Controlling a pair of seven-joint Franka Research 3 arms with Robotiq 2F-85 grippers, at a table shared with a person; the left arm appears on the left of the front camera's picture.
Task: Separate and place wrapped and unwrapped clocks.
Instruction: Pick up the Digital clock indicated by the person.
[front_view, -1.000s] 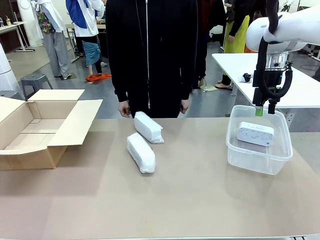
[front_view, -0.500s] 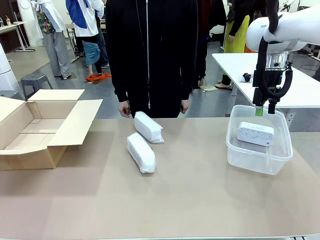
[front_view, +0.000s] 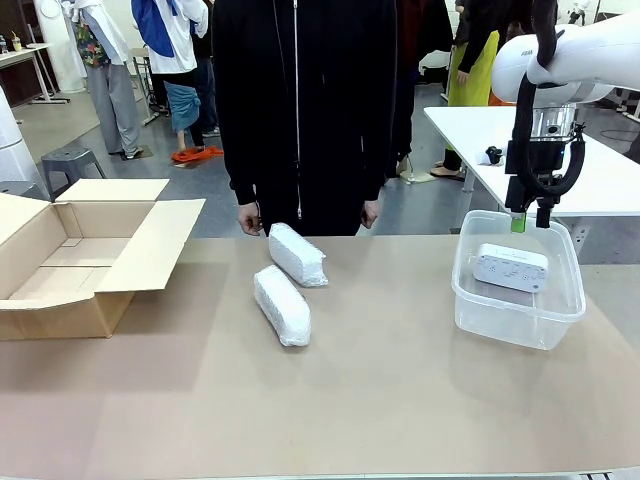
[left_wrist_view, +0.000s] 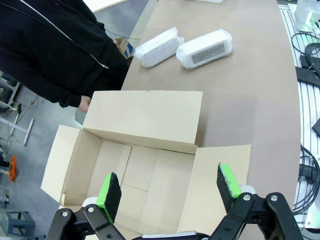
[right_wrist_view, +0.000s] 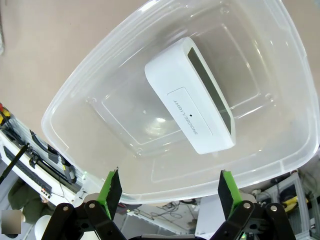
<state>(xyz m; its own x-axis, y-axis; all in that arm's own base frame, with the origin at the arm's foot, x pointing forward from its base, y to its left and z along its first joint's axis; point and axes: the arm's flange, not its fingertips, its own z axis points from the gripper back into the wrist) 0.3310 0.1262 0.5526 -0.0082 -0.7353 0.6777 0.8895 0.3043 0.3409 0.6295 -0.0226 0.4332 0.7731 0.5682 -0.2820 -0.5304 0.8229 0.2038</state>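
One open cardboard box (front_view: 70, 262) and a clear tub (front_view: 470, 300) are flanking two wrapped clocks (front_view: 282, 304) mid-table; the unwrapped clock (front_view: 511, 267) is lying in the tub. Left gripper (left_wrist_view: 170, 192) and right gripper (front_view: 531, 218) are hanging spread and empty (over box and tub), so boxing a wrapped clock is likely coming next.

Reaching in from the upper right of the front view with the white right arm (front_view: 580, 55), wrist (front_view: 545, 125) pointing straight down. Hanging the right gripper (front_view: 530, 222) at the right of the frame, jaws spread wide. Holding the left gripper (left_wrist_view: 167, 187) equally wide along the bottom edge of the left wrist view, green pads (left_wrist_view: 110, 192) facing inward.
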